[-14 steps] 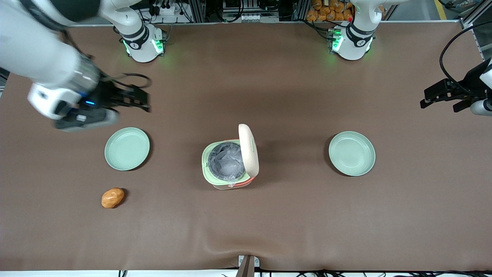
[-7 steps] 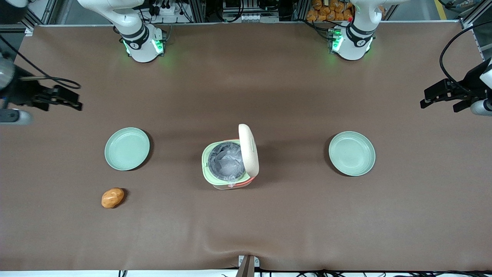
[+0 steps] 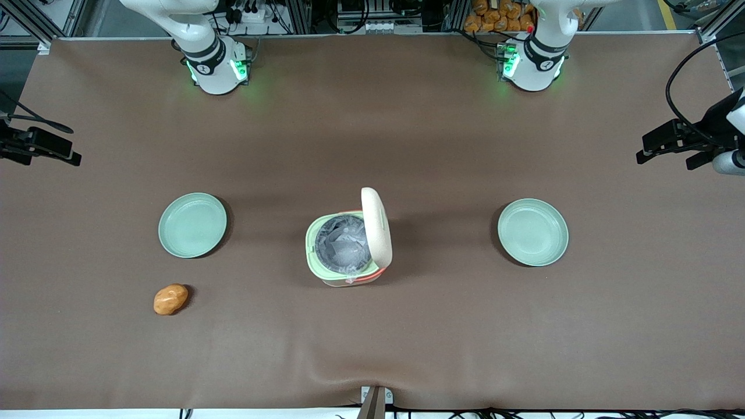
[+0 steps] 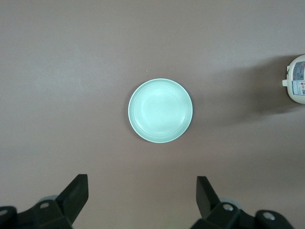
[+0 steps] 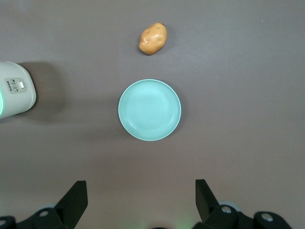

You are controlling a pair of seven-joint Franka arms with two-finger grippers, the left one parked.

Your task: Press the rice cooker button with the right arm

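The rice cooker (image 3: 348, 243) stands mid-table with its cream lid (image 3: 376, 226) swung upright. That leaves the grey inner pot (image 3: 343, 241) and pale green rim uncovered. The button shows as a pale square on the panel of the cooker's body wall. The right arm's black gripper (image 3: 58, 150) is open and empty at the working arm's end of the table, well away from the cooker. In the right wrist view the gripper (image 5: 140, 191) hangs high above a mint-green plate (image 5: 149, 109). The cooker's cream wall (image 5: 16, 95) is at that picture's edge.
A mint-green plate (image 3: 192, 225) lies between the gripper and the cooker. A potato (image 3: 170, 299) lies nearer the front camera than that plate; it also shows in the right wrist view (image 5: 153, 38). A second plate (image 3: 532, 232) lies toward the parked arm's end.
The right arm has drawn back from near the plate toward the working arm's end of the table, and only its gripper still shows at the picture's edge. The cooker, plates and potato have not moved.
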